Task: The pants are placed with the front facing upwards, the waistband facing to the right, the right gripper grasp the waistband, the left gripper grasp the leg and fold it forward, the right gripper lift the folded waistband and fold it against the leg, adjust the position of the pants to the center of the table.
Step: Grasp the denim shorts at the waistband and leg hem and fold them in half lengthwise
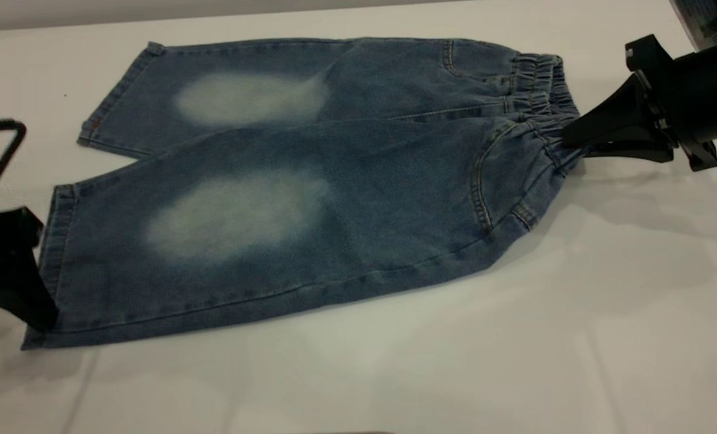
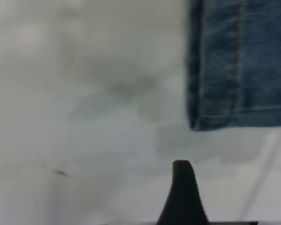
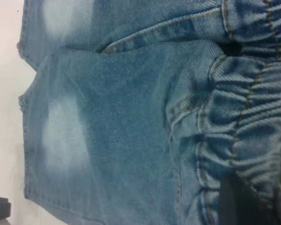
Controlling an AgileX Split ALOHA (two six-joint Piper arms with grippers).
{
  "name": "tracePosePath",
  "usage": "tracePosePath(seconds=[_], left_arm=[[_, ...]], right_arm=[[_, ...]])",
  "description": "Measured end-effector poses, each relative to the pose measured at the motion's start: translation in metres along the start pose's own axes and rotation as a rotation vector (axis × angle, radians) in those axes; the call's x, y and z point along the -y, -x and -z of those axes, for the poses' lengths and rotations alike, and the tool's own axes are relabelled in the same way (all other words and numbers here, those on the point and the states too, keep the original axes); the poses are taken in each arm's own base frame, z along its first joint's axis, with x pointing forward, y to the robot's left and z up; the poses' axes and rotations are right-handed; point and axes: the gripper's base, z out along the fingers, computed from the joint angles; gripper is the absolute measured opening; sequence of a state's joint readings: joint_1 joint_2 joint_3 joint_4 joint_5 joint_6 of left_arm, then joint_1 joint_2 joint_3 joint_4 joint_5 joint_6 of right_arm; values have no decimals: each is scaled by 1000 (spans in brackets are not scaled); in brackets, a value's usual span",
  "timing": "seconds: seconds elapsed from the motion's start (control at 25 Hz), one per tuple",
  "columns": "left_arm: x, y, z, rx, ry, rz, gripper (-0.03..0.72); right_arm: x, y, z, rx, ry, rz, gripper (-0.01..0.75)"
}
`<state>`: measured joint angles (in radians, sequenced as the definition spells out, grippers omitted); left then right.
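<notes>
The blue denim pants (image 1: 310,199) lie flat on the white table (image 1: 455,349), front up with a pale faded oval on each leg. Their ruffled waistband (image 1: 539,102) points right. My right gripper (image 1: 572,141) is shut on the waistband's near part, and the cloth bunches at its tips. In the right wrist view one dark finger (image 3: 236,201) lies on the gathered waistband (image 3: 243,122). My left gripper (image 1: 27,313) is open at the near leg's hem corner. Its wrist view shows one finger (image 2: 182,192) over bare table, just short of the hem corner (image 2: 210,117).
A black cable loop (image 1: 3,144) curves above the left gripper at the left edge. The right arm's bulky wrist (image 1: 702,90) fills the top right corner. Bare table stretches in front of the pants, and the far table edge runs just behind them.
</notes>
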<state>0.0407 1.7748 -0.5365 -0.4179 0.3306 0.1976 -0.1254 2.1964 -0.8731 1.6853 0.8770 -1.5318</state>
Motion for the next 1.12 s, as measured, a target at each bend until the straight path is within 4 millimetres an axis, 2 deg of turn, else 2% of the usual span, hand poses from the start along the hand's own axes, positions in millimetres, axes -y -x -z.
tracePosePath(seconds=[0.28,0.52,0.96,1.12], left_arm=[[-4,2,-17,-2,28,15,496],[-6,6,-21,44,42,31,496],[-8,6,-30,27,53,38,494],[-7,9,-30,30,50,27,436]], right_arm=[[0,0,0,-1,-1,1,37],[0,0,0,-1,-2,1,37],[0,0,0,-2,-4,2,37],[0,0,0,-2,-4,2,37]])
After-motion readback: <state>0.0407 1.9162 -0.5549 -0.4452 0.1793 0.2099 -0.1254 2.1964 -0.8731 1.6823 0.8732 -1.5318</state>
